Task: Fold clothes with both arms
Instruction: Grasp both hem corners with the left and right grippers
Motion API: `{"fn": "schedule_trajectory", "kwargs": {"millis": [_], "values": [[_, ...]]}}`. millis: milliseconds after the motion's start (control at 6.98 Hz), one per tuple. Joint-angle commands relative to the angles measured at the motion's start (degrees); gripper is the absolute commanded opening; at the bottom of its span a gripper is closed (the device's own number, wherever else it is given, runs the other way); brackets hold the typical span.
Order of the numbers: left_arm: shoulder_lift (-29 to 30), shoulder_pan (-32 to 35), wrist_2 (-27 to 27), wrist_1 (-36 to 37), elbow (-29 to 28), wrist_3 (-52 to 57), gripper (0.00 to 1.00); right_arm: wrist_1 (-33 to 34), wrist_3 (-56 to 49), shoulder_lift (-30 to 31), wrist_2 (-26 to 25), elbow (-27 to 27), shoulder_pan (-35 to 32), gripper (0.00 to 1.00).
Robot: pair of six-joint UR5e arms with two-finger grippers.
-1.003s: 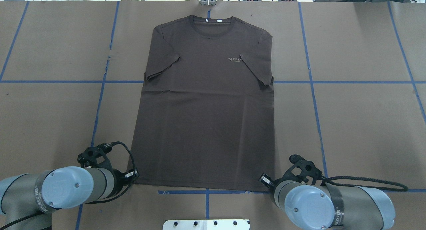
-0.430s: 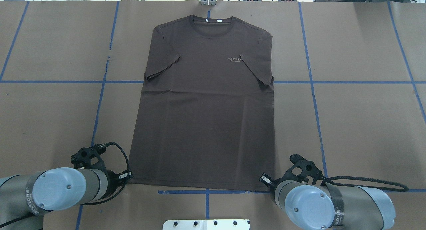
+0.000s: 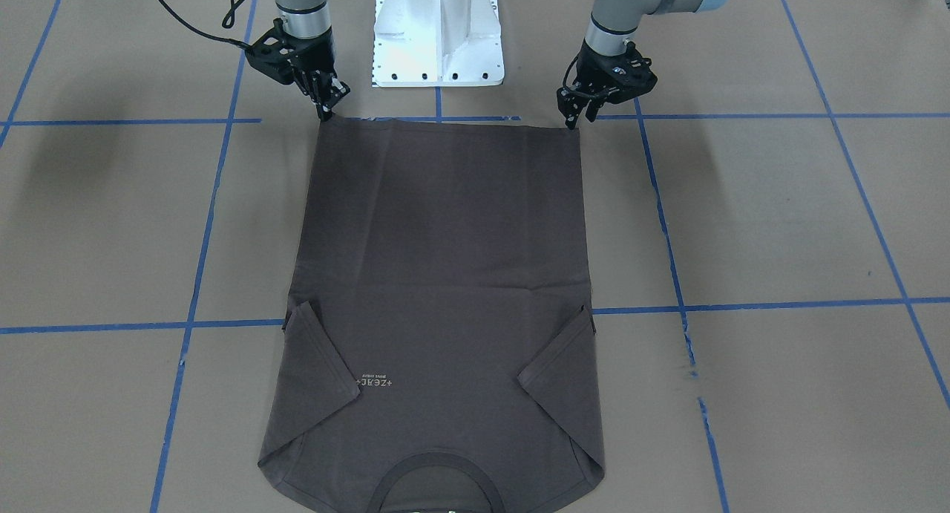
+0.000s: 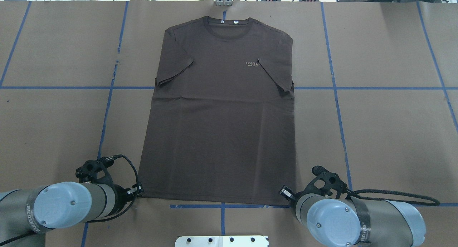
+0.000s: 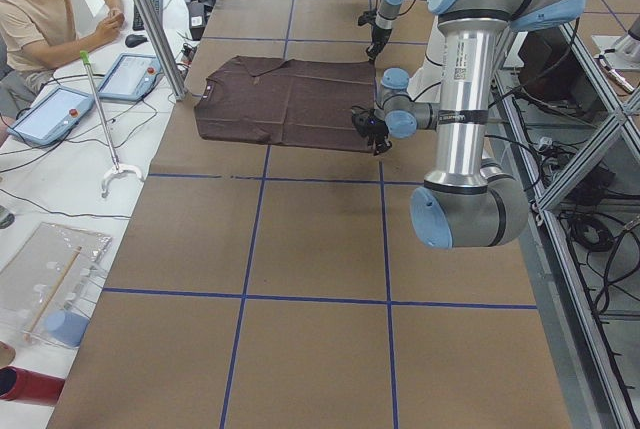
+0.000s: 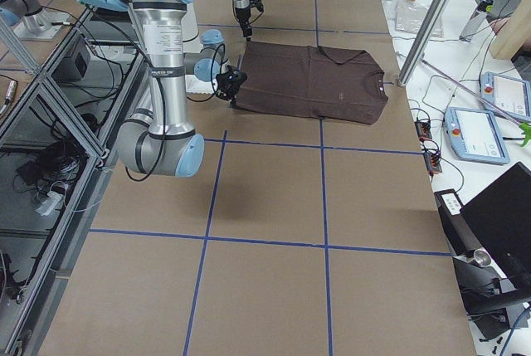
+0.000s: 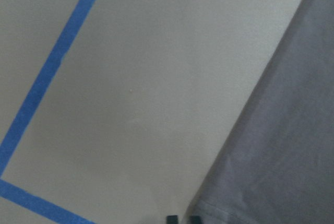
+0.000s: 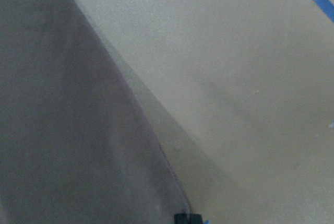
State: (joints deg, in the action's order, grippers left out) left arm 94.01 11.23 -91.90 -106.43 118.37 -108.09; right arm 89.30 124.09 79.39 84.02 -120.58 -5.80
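1. Left gripper (image 3: 570,121) first: I see its fingers partly open at the near hem corner of the T-shirt (image 4: 218,132), right at the cloth's edge.
2. Right gripper (image 3: 325,110): tips pressed together on the other hem corner.
3. The hem runs straight between the two grippers, just beside a blue tape line (image 3: 475,117), with the white pedestal base (image 3: 438,45) close behind it.
4. The shirt lies flat and print-up in the middle of the brown table cover (image 4: 386,132), both sleeves folded in over the chest.
5. There is wide bare paper on either side of the shirt. The collar (image 4: 228,27) sits near the table's far edge, so it's tight there.
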Motion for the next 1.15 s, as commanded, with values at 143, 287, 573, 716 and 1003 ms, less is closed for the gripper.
{"fn": "schedule_trajectory", "kwargs": {"millis": [143,287,573,716,1003], "values": [[2.5,-0.2,0.1,-0.1,-0.8,0.8,0.52,0.0,0.0,0.2,0.0,0.1,0.0,0.0],[2.4,-0.1,0.1,-0.1,-0.8,0.8,0.52,0.0,0.0,0.2,0.0,0.1,0.0,0.0],[2.4,-0.1,0.1,-0.2,-2.4,0.9,0.52,0.0,0.0,0.2,-0.1,0.2,0.0,0.0],[2.4,-0.1,0.1,-0.2,-2.4,1.0,0.52,0.0,0.0,0.2,0.0,0.2,0.0,0.0],[2.2,-0.1,0.0,-0.1,-2.4,0.9,0.5,0.0,0.0,0.2,0.0,0.2,0.0,0.0]]}}
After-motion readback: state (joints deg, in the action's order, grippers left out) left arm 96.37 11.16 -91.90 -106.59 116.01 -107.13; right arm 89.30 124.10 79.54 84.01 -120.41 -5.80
